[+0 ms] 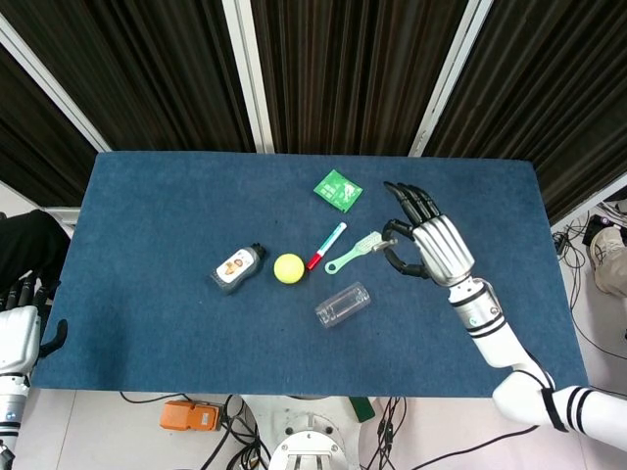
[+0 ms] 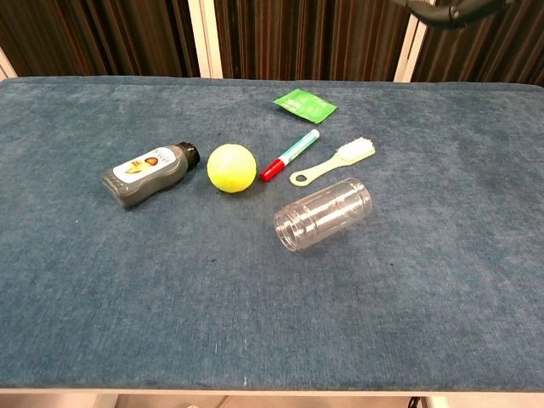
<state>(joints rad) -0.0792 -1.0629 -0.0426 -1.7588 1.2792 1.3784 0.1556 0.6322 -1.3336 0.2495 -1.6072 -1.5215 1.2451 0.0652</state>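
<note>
Head view: right hand [image 1: 428, 243] is being held above the blue surface [image 1: 147, 215], fingers spread and curled, a small silvery cylinder gripped. Green brush [image 1: 356, 252] is lying just to its left, long axis slanting from lower left to upper right, bristle end nearest the fingertips. Left hand [image 1: 18, 338] is being kept off the surface edge, well apart; its state cannot be told.

Chest view: brush [image 2: 333, 161] is seen lying between red-capped marker [image 2: 290, 155] and clear jar [image 2: 323, 213]; dark curtains are hanging behind.
</note>
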